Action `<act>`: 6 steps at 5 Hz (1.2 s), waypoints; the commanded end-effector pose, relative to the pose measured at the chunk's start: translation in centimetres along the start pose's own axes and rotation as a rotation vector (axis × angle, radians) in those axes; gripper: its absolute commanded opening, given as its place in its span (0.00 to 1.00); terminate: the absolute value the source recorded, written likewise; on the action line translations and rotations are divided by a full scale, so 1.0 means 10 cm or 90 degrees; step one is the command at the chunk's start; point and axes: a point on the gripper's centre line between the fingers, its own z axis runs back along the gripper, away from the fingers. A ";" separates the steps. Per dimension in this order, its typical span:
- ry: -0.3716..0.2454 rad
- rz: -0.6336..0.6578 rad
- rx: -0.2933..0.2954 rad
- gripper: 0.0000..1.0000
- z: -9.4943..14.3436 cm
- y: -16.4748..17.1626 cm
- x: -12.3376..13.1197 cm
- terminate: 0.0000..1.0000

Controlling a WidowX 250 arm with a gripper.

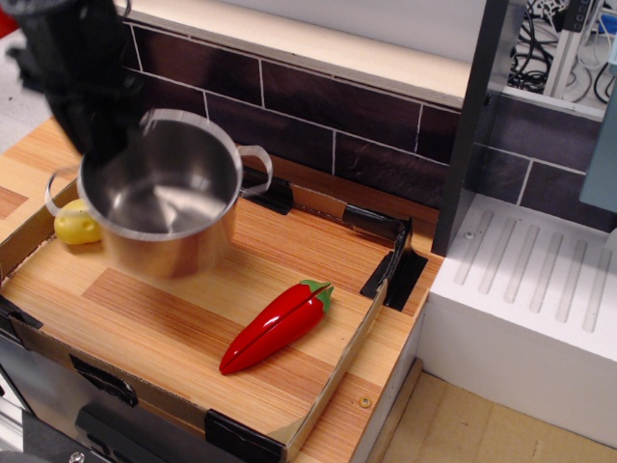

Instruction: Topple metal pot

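The metal pot (166,198) is a shiny steel cylinder with two wire loop handles. It hangs upright and slightly blurred above the back left of the wooden tray (193,318). My black gripper (104,145) is shut on the pot's left rim and holds it up. The fingertips are hidden by the rim and by motion blur. A red pepper (275,326) lies on the tray to the right of the pot and in front of it.
A yellow object (75,224) lies on the tray at the left, partly behind the pot. Black corner brackets (390,258) hold the tray's low cardboard walls. A dark tiled backsplash (328,116) stands behind. A white ribbed counter (530,289) is at the right.
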 end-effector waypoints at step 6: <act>-0.384 -0.131 0.358 0.00 -0.16 -0.16 0.09 0.00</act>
